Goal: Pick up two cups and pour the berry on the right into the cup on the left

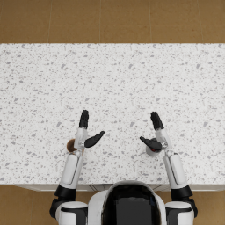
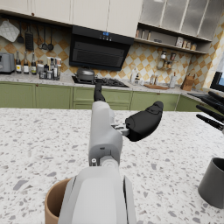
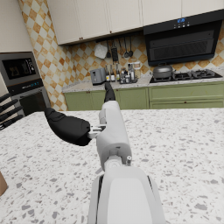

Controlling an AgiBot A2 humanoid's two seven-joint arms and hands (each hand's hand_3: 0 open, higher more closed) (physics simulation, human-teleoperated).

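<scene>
A brown cup stands on the speckled counter, mostly hidden under my left forearm; in the left wrist view the brown cup peeks out beside the forearm. A grey cup sits under my right wrist, and the grey cup shows again in the left wrist view. No berry is visible. My left hand is open above the counter, fingers straight, thumb spread. My right hand is open too, just past the grey cup. Neither hand touches a cup.
The counter's near edge runs just in front of both cups. Brown tiled floor lies beyond the far edge. Green kitchen cabinets and a stove show far behind in the wrist views.
</scene>
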